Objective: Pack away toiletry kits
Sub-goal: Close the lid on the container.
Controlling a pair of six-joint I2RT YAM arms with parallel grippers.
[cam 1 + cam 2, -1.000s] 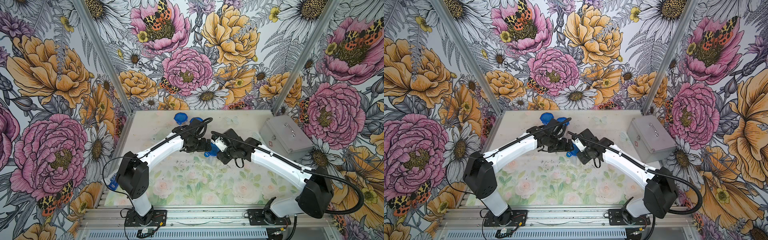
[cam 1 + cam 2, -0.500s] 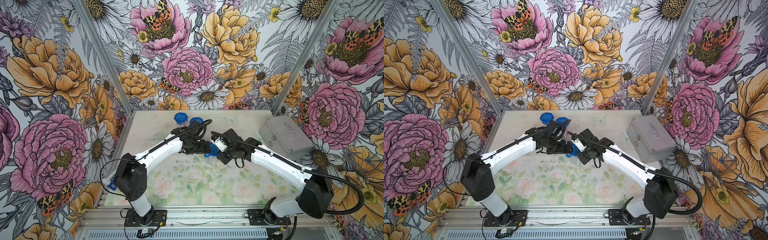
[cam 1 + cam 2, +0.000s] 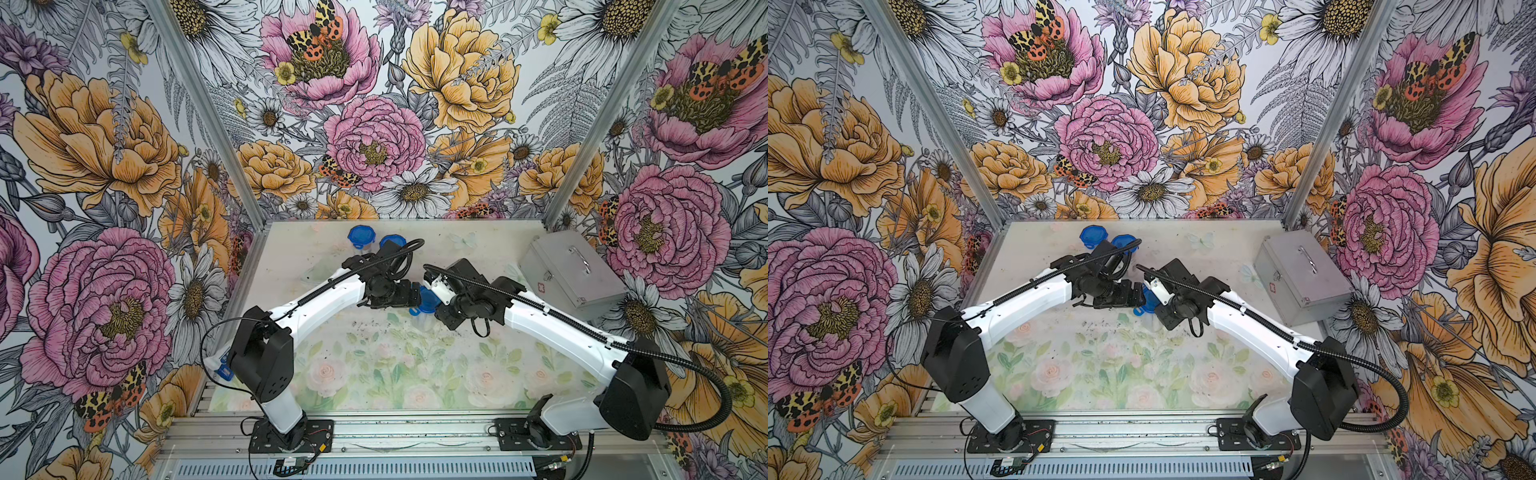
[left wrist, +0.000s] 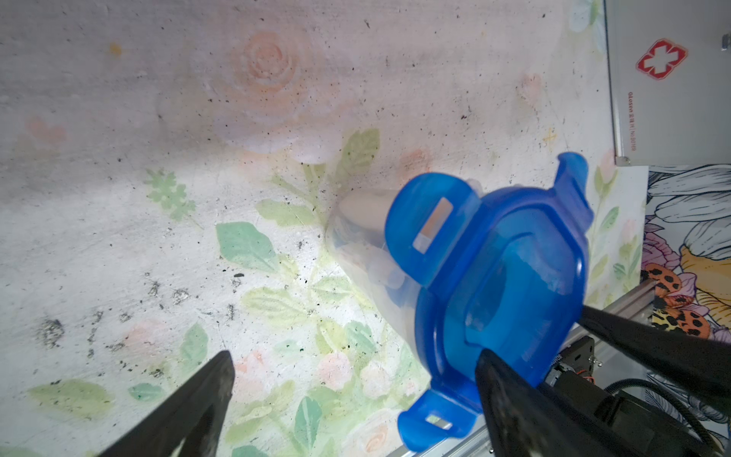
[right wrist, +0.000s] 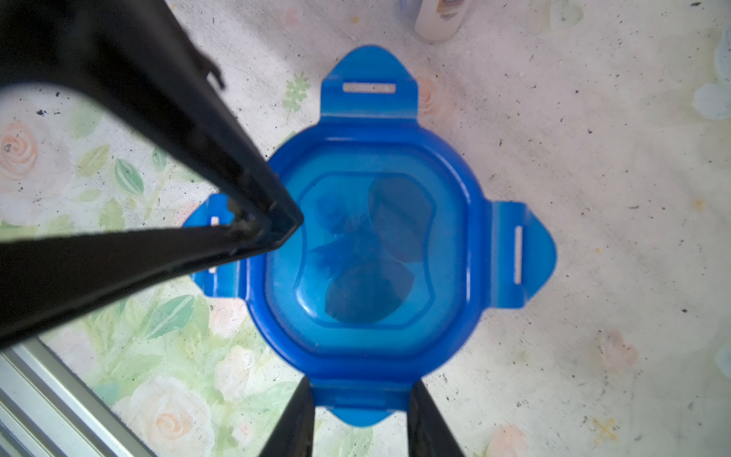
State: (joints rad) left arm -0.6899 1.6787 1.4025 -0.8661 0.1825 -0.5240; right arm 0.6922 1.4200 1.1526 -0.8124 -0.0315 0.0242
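Observation:
A clear cup (image 4: 356, 237) with a blue four-tab lid (image 5: 372, 253) stands mid-table between both arms, seen in both top views (image 3: 426, 300) (image 3: 1147, 300). Dark shapes of its contents show through the lid. My right gripper (image 5: 362, 403) is shut on the lid's near tab, one finger against each side of it (image 3: 435, 306). My left gripper (image 4: 352, 356) is wide open (image 3: 412, 291). One of its fingers (image 4: 510, 395) rests on the lid's top near the rim; the other hangs over bare table.
Two more blue-lidded cups (image 3: 360, 237) (image 3: 392, 241) stand at the back, behind the left arm. A shut silver metal case (image 3: 569, 274) lies at the right edge. A small white bottle (image 5: 439, 18) is inside one of the other cups, beyond the held cup.
My left gripper has edged slightly right, toward the lid. The right gripper and the cup have stayed put.

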